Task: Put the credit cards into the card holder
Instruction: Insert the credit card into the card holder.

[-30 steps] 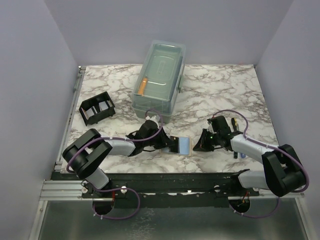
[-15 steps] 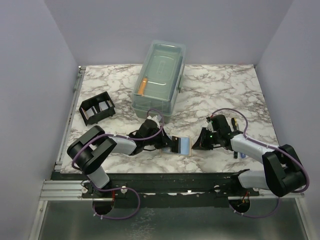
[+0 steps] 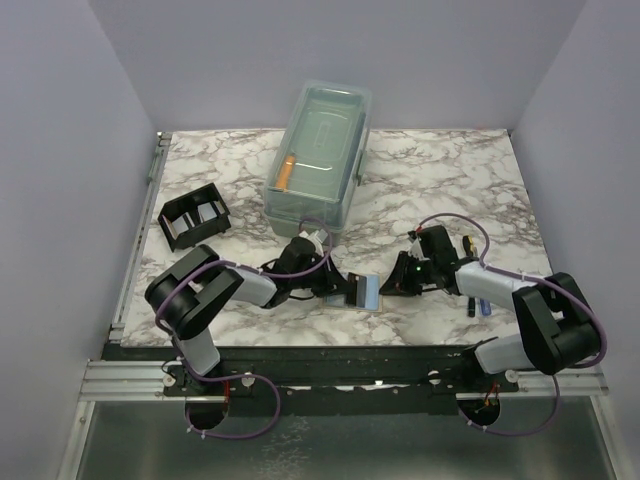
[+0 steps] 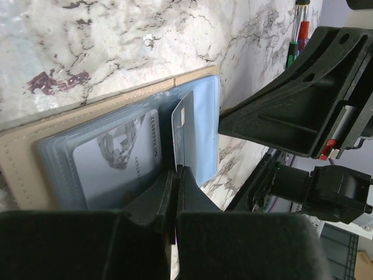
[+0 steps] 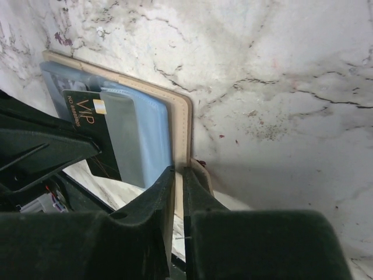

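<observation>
Now my left gripper (image 4: pixel 176 173) pinches the dark card (image 5: pixel 81 111) tight; my right gripper (image 5: pixel 179 173) clamps the tan card holder (image 5: pixel 183 131) by its edge.

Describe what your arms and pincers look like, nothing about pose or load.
The left arm and right arm have bulky black joints joined by pale grey links, with purple cables looping alongside. The left pincer and right pincer are matte black, each with two angular, tapering fingers.
</observation>
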Motion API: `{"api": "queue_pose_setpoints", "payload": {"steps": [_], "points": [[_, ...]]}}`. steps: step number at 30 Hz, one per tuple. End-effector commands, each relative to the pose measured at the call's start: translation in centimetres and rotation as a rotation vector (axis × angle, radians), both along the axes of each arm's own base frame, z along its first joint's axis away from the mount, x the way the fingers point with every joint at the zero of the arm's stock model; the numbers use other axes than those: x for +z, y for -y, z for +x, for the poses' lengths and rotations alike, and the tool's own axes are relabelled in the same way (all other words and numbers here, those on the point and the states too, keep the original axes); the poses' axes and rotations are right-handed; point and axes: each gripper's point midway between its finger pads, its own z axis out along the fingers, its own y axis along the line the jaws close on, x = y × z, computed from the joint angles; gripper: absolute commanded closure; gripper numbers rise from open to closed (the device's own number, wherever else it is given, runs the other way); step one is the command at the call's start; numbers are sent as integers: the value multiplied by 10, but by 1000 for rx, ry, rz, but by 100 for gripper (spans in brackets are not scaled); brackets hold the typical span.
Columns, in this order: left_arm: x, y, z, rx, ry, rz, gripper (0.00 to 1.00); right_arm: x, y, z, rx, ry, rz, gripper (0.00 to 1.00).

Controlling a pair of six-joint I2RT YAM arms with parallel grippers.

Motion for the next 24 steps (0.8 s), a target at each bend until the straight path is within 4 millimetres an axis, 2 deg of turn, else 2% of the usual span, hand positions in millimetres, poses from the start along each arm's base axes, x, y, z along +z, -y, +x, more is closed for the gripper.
{"api": "queue_pose_setpoints", "payload": {"steps": [1,6,11,13,16,24], "points": [[-11,6,-4,-39,-22,14,100,5,-9,9,30,37,37,89],[-18,27,-10,-77,-21,25,100,-1,-9,6,27,20,35,94],[-18,23,-9,-59,-13,47,99,-3,-6,3,21,18,23,95],[-14,19,-8,-51,0,61,84,-3,-5,2,20,18,18,95],[-9,14,-8,-39,10,75,69,-4,-4,2,22,15,15,95],[5,3,-7,-7,46,110,59,-1,-5,4,27,18,16,96]]}}
